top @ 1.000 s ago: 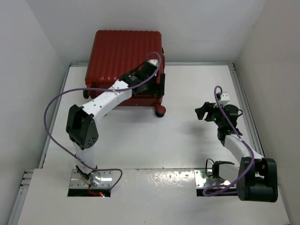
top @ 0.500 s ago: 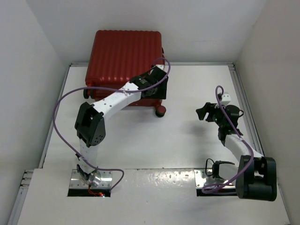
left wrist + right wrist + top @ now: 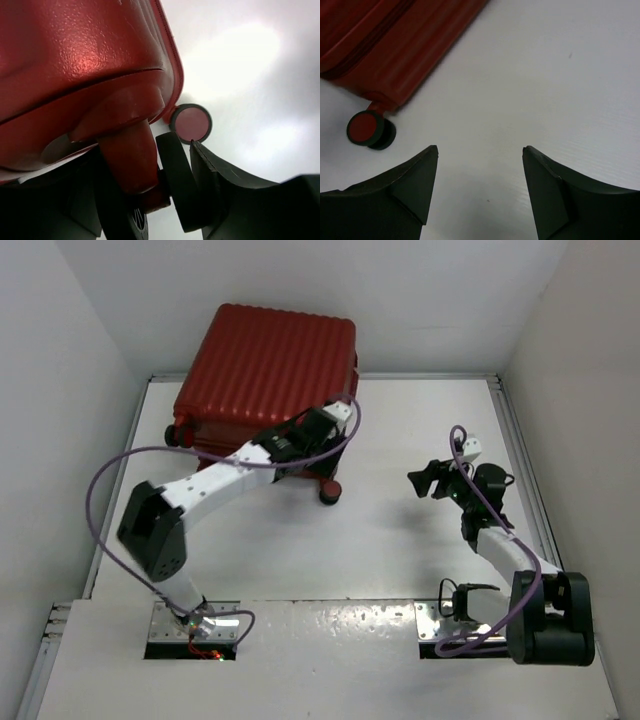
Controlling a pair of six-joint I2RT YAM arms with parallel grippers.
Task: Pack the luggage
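Table (image 3: 400,540): white and flat. In your right wrist view it shows a few faint dark specks.
Back wall (image 3: 430,300): plain white, rising from the table's far edge.
Left wall (image 3: 60,420): plain white.
Right wall (image 3: 590,390): plain white.
Edge rails (image 3: 518,450): pale strips that you see along the table's left, right and far borders.
Front panel (image 3: 330,660): white, scuffed board across the near edge, with two rectangular cut-outs.

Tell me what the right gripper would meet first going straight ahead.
Likely the white tabletop; the ribbed red hard-shell suitcase and its red black-rimmed wheel lie left of that line. Depth unclear.
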